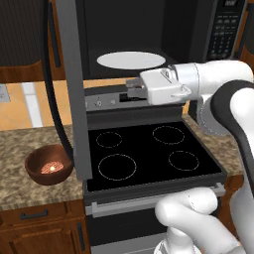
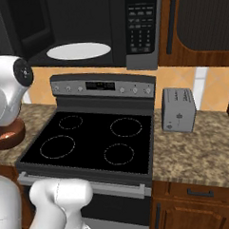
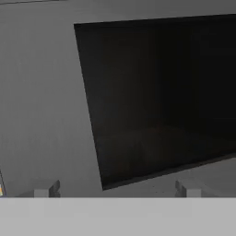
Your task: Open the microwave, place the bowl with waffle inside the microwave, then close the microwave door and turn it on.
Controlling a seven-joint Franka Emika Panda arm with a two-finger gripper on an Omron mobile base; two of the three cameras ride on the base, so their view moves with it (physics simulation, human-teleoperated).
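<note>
Door: microwave door (image 1: 74, 89) swung open, turntable (image 1: 131, 60) exposed | Hand (image 1: 130, 90): spread wide, holding nothing, facing door's inner glass | Bowl (image 1: 48, 164) with waffle (image 1: 51, 167): on surface at 8 o'clock of stove (image 1: 149, 156) | Advice: back clear of door, descend over bowl rim.

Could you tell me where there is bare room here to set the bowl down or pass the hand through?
The white turntable inside the open microwave is bare. So is the stove top, and the counter in front of the toaster. It is tighter on the left: the swung-out microwave door stands beside the bowl, with the gripper close by.
</note>
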